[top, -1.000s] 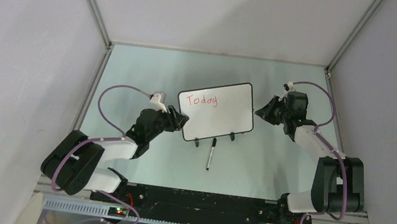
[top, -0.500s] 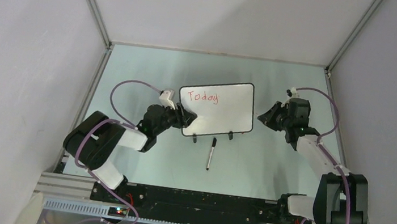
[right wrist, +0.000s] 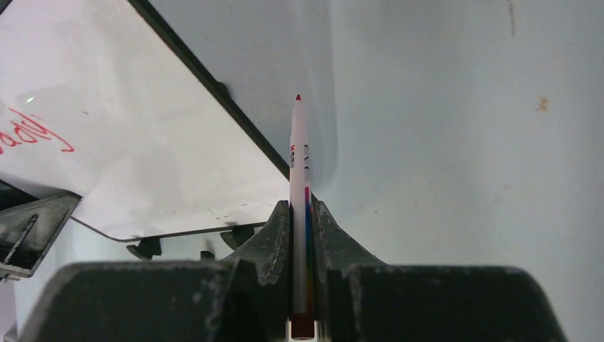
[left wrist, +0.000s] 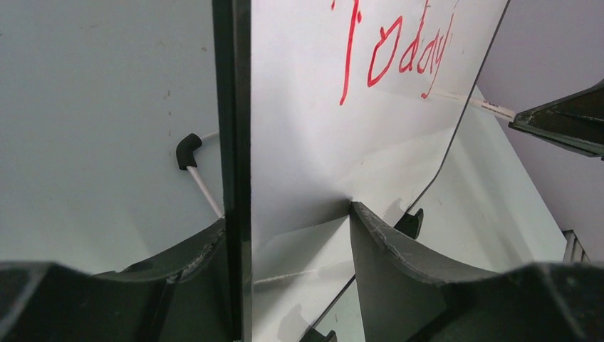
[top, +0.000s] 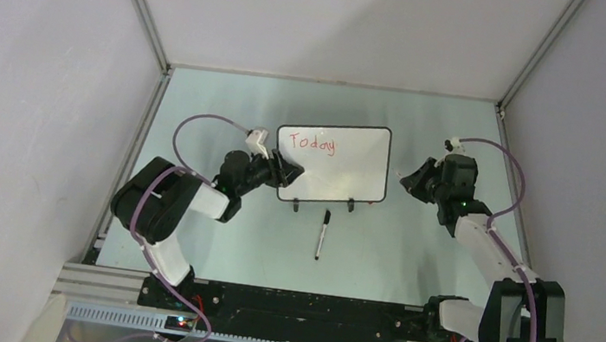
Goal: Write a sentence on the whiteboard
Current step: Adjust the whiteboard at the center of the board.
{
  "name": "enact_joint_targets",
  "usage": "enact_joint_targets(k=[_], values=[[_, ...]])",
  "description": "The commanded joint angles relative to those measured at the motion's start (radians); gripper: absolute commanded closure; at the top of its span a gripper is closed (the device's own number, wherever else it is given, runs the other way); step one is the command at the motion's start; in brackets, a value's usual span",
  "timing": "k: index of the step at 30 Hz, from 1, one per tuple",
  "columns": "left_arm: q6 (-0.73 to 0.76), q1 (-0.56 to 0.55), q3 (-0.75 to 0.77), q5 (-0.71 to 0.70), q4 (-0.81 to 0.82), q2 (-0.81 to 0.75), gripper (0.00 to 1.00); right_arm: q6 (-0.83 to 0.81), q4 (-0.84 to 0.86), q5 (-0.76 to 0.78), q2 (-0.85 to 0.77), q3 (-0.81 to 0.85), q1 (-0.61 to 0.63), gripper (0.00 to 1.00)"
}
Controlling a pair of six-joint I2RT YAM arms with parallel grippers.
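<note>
Black-and-white arms [top: 210, 203], purple cables [top: 201, 118]

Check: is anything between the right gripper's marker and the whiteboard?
Nothing visible. The red marker in the right gripper points past the right edge of the whiteboard, only tabletop between. The black pen lies nearer, out of the path.

Lighting bright, even, diffuse from overhead. Shadows soft: a faint one under the whiteboard [top: 335, 164] on the table [top: 221, 100]. Board face glossy, carrying grey reflections in the left wrist view; glare mild. Overhead view sharp. Bodies of left gripper [left wrist: 288, 215] and right gripper [right wrist: 300, 204] dark, slightly soft near the lens; marker [right wrist: 300, 164] crisp.
</note>
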Motion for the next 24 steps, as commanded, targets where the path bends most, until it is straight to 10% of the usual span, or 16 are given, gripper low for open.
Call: enact_joint_targets(k=[1, 10, 24], values=[[0.034, 0.021, 0.031, 0.034, 0.025, 0.011, 0.4, 0.01, 0.03, 0.084, -0.049, -0.014, -0.004, 1.0], [-0.066, 0.133, -0.125, 0.126, 0.13, -0.12, 0.02, 0.048, 0.099, 0.137, -0.129, -0.068, -0.002, 1.0], [0.085, 0.18, -0.054, 0.259, -0.123, -0.242, 0.01, 0.082, 0.157, 0.168, -0.306, -0.155, 0.043, 1.0]])
